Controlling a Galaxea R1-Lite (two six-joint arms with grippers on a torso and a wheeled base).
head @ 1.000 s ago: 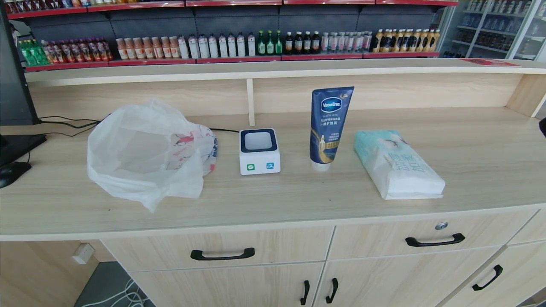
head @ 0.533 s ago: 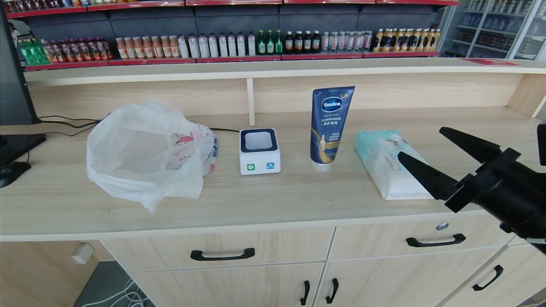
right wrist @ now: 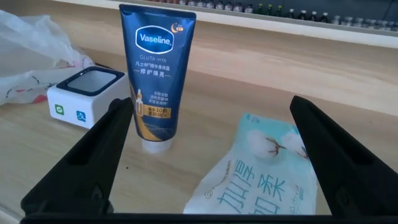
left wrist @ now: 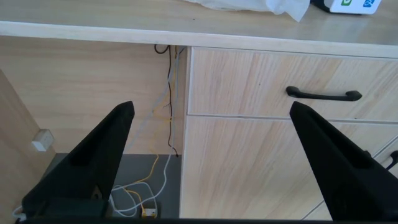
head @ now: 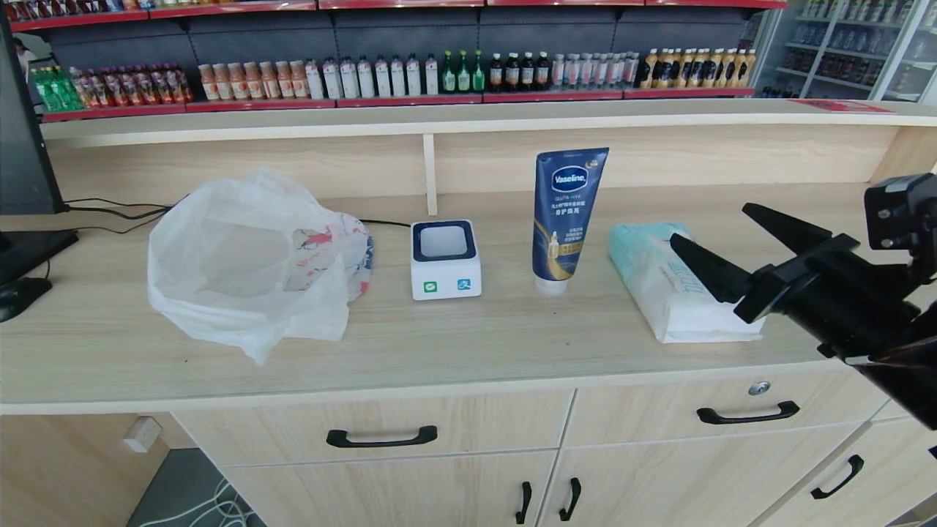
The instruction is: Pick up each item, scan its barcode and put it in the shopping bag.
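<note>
A blue tube (head: 567, 216) (right wrist: 155, 81) stands upright on its cap at the counter's middle. To its right lies a white and teal tissue pack (head: 673, 285) (right wrist: 258, 171). Left of the tube sits a white scanner box (head: 445, 260) (right wrist: 87, 94), and further left a crumpled white shopping bag (head: 249, 260) (right wrist: 34, 53). My right gripper (head: 708, 225) (right wrist: 211, 106) hangs open just above the right end of the tissue pack, with nothing between its fingers. My left gripper (left wrist: 211, 109) is open, low in front of the drawers below the counter edge.
The wooden counter (head: 468, 337) has a raised back ledge (head: 468, 117). A black monitor base and mouse (head: 22, 293) sit at the far left, with a cable running behind the bag. Drawers with black handles (head: 381, 438) lie below.
My right gripper came in from the right edge, moved over the tissue pack and went down. The items on the counter have not moved.
</note>
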